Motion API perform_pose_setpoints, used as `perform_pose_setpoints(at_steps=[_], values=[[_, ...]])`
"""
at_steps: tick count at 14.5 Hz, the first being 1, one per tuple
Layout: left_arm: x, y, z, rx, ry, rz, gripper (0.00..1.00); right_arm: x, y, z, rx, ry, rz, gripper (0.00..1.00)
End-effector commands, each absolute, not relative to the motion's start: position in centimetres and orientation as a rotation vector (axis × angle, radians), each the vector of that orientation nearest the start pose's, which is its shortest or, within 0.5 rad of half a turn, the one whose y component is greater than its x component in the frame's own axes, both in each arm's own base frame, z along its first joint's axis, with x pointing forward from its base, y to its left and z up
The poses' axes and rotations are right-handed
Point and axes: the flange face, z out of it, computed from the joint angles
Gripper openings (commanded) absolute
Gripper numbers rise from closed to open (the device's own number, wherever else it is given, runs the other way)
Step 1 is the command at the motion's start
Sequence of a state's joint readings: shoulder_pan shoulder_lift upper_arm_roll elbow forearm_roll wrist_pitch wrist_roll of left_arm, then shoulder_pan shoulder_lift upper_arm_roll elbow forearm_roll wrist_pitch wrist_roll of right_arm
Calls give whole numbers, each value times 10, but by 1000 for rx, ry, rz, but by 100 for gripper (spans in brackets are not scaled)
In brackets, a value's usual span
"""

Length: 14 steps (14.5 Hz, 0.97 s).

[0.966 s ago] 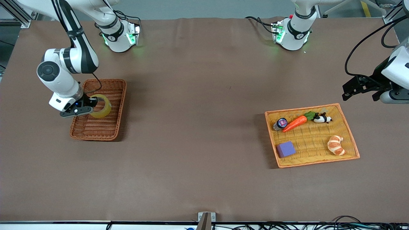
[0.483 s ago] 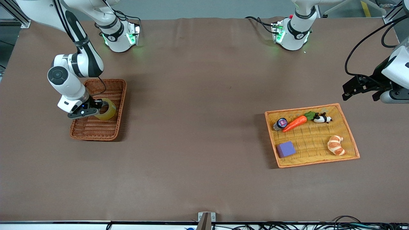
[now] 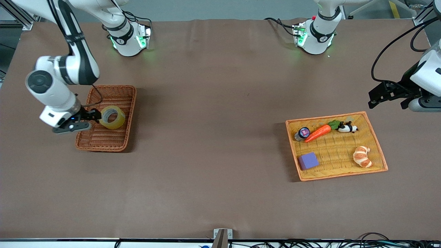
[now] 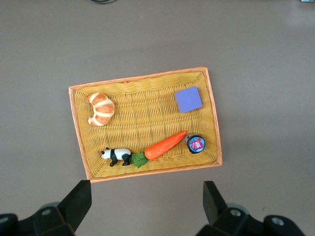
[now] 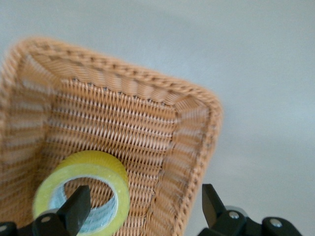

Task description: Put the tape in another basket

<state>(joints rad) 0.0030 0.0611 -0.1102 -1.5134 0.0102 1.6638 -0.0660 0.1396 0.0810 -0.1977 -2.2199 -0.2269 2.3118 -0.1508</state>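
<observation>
The tape (image 3: 112,117) is seen lying inside the brown basket (image 3: 119,90) toward the right arm's end of the table, at about nine o'clock on the front view's face, resting on the woven floor and tilted against the wall toward the table's middle, its hole turned partly upward. The right gripper (image 3: 83,120) is held over the basket's outer rim, just beside the roll, with its fingers spread apart and nothing between them; in the right wrist view the tape (image 5: 83,194) is shown free of the right gripper (image 5: 142,209), one finger tip standing in front of the ring's hole.

The placing step is judged to be complete: the roll has been let go in the target basket. What remains is judged to be only a clean lift of the right arm, straight up and clear of the raised wall, so that the roll is not nudged.

The roll is a thick, glossy, translucent yellowish ring with a grey core; the basket is deep, narrow and rectangular, of ribbed reddish-brown wicker.

At about three o'clock a flat yellow tray (image 3: 370,119) of finer weave is shown holding a carrot (image 3: 318,133), a toy panda (image 3: 348,128), a croissant (image 3: 362,156), a purple block (image 3: 308,160) and a small round tin (image 3: 303,132). At two o'clock the left gripper (image 3: 387,92) is kept waiting over bare tabletop near the tray, its fingers wide apart and empty.
</observation>
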Motion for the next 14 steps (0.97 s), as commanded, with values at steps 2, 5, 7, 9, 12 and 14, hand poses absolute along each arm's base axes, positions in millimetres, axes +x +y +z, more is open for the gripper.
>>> perform_pose_setpoints(at_steps=[2,5,7,9,12,14], values=[[577,-60,633,-3130,56,-151,100,576,-7,448,-3243,-322,-6,100],[577,-61,633,-3130,58,-149,100,590,-4,505,-3231,-240,-83,100],[577,-61,633,-3128,56,-149,100,592,11,551,-3208,-91,-122,100],[577,-61,633,-3130,56,-149,100,588,13,599,-3211,20,-111,100],[577,-60,633,-3131,58,-149,100,579,-3,641,-3210,87,-105,100],[577,-60,632,-3137,58,-146,100,562,-13,655,-3206,100,-56,100]])
